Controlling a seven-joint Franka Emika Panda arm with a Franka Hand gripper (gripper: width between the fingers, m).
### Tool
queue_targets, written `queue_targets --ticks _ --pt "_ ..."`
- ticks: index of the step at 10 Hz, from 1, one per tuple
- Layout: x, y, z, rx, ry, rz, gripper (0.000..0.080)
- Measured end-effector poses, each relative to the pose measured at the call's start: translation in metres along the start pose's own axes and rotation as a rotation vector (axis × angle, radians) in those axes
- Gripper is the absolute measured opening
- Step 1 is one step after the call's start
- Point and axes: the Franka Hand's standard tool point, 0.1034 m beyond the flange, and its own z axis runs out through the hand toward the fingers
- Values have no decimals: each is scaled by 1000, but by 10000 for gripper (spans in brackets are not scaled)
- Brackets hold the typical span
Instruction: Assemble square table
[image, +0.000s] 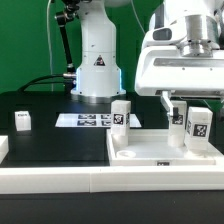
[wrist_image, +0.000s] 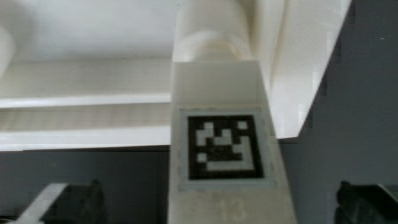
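Observation:
The square table's white top (image: 150, 150) lies at the exterior view's right, and in the wrist view its rim (wrist_image: 89, 95) shows beyond the leg. A white tagged leg (image: 198, 126) stands upright on it. My gripper (image: 190, 104) hangs over that leg, open, with a finger on each side. In the wrist view the leg (wrist_image: 222, 140) fills the middle, its tag facing the camera, and my gripper (wrist_image: 214, 208) straddles it with dark gaps between the leg and both fingertips (wrist_image: 64, 205). A second leg (image: 120, 113) stands at the top's far left corner. A third leg (image: 176, 116) shows beside the one under the gripper.
A loose tagged leg block (image: 22, 121) sits on the black table at the exterior view's left. The marker board (image: 88, 120) lies in front of the arm's base (image: 96, 70). A long white rail (image: 60, 182) runs along the front edge.

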Motion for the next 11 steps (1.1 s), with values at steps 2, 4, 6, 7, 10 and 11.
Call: queue_targets --ticks 2,4,6,7,10,11 --pt "7 6 -4 0 5 -13 649" --pt "12 6 -12 12 -39 4 649" --pt "9 6 -10 11 -53 4 649" --pt "2 5 -8 19 -171 18 649" --pt "-3 6 -5 29 -384 42 649" --pt "-3 5 -6 33 -460 49 649"
